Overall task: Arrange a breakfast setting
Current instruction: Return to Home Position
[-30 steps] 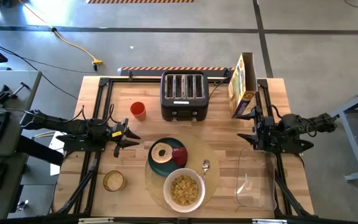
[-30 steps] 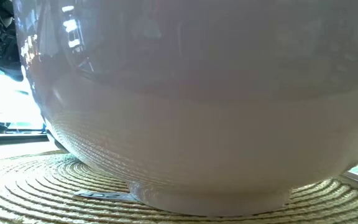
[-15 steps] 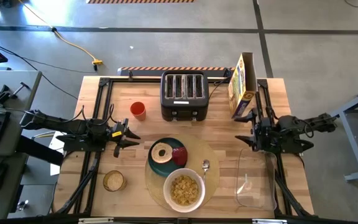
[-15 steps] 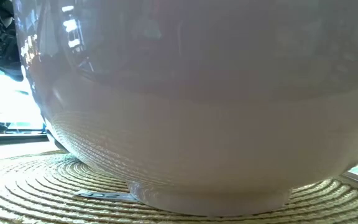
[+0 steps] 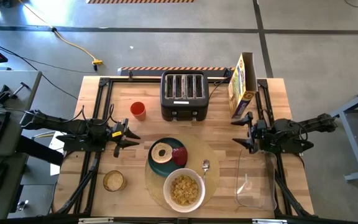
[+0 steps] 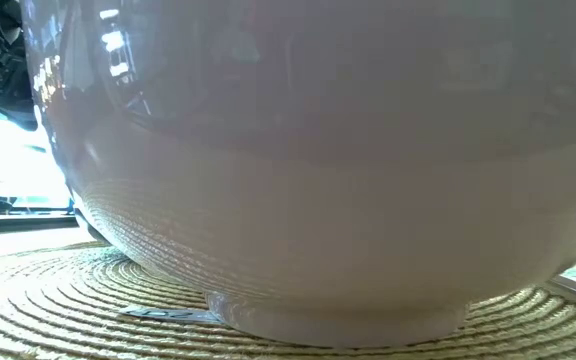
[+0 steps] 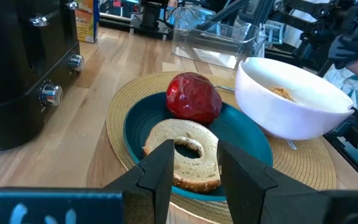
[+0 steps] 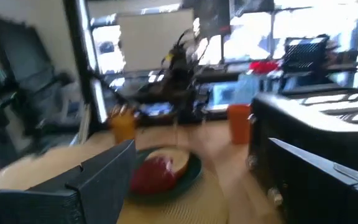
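Observation:
A round tan placemat (image 5: 211,158) lies at the table's near middle. On it stand a dark teal plate (image 5: 168,164) and a white bowl (image 5: 184,190) with cereal. A metal spoon (image 5: 205,166) lies to the right of the plate. A tan bagel half (image 5: 162,152) and a red food item (image 5: 179,157) lie on the plate. They also show in the left wrist view: bagel (image 7: 185,152), red item (image 7: 193,98). My left gripper (image 5: 127,135) is open and empty, left of the plate. My right gripper (image 5: 243,132) is open and empty, right of the placemat.
A black four-slot toaster (image 5: 182,96) stands behind the placemat, with a red cup (image 5: 138,110) to its left. A cereal box (image 5: 242,87) stands at the far right. A clear container (image 5: 257,177) lies at the near right, and a small round jar (image 5: 114,180) at the near left.
My right gripper has moved a little toward the table's left, toward the placemat. Nothing on the placemat has moved.

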Robot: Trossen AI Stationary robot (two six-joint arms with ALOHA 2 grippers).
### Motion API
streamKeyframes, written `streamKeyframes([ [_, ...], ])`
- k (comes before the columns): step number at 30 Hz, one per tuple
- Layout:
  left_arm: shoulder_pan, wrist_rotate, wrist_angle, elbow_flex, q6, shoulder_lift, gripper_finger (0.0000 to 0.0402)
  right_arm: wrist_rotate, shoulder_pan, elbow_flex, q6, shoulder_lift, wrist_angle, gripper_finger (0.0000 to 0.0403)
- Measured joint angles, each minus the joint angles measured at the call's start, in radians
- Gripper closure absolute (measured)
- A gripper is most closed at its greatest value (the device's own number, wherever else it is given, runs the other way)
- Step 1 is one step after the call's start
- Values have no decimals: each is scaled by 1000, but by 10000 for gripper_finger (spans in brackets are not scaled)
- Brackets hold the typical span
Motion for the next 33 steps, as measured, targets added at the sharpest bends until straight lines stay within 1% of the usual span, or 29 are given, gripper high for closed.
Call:
streamKeyframes([
  [2, 0, 0, 0, 0, 0, 0, 289, -43, 0, 0, 11, 0, -42, 56],
  [7, 0, 0, 0, 0, 0, 0, 289, -211, 0, 0, 39, 0, -87, 56],
  [9, 0, 0, 0, 0, 0, 0, 289, -234, 0, 0, 73, 0, -104, 56],
  [14, 0, 0, 0, 0, 0, 0, 289, -237, 0, 0, 111, 7, -105, 56],
  [17, 0, 0, 0, 0, 0, 0, 289, -220, -1, 0, 131, 8, -103, 56],
  [33, 0, 0, 0, 0, 0, 0, 289, -213, -1, 0, 131, 8, -103, 56],
])
